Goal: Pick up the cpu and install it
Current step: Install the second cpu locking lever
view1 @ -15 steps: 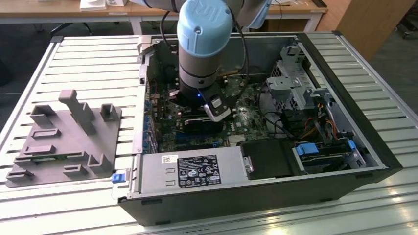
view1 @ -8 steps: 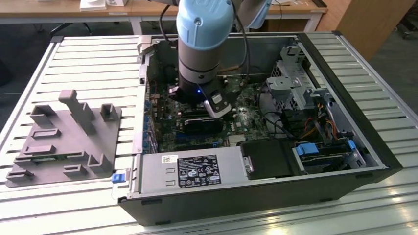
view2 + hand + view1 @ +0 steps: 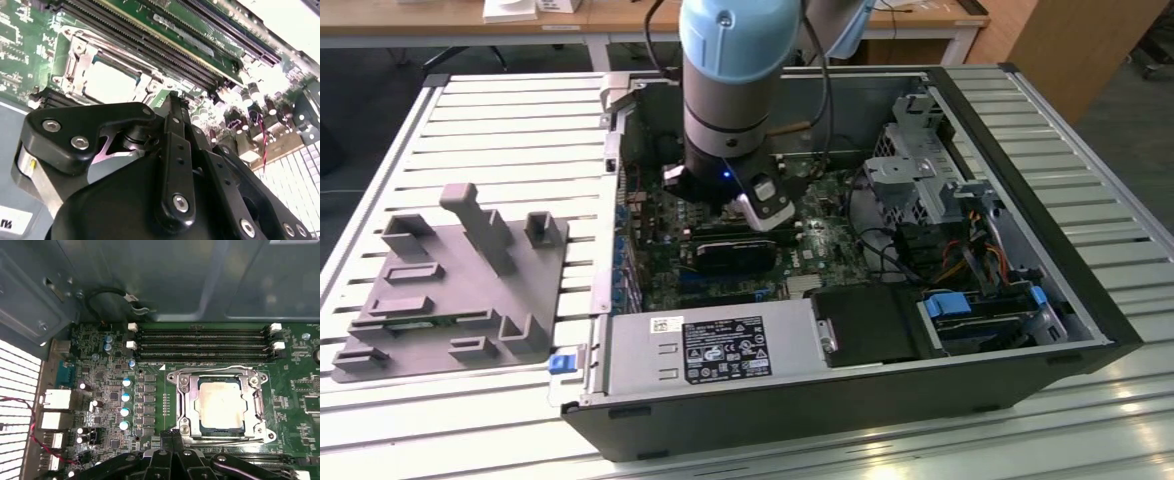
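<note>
First wrist view looks straight down on the green motherboard [image 3: 150, 390], where the cpu [image 3: 221, 404] lies flat inside the metal-framed socket [image 3: 220, 405], beside the memory slots [image 3: 200, 342], so it appears seated already. The gripper [image 3: 172, 440] hovers just beside the socket's edge, its black fingers [image 3: 175, 145] pressed together on nothing, likely clear of the chip to leave it undisturbed.

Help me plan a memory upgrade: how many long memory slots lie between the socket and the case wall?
4 slots, side by side in the first wrist view: one nearest the case wall, two in the middle, one beside the socket. More may be hidden elsewhere.
</note>
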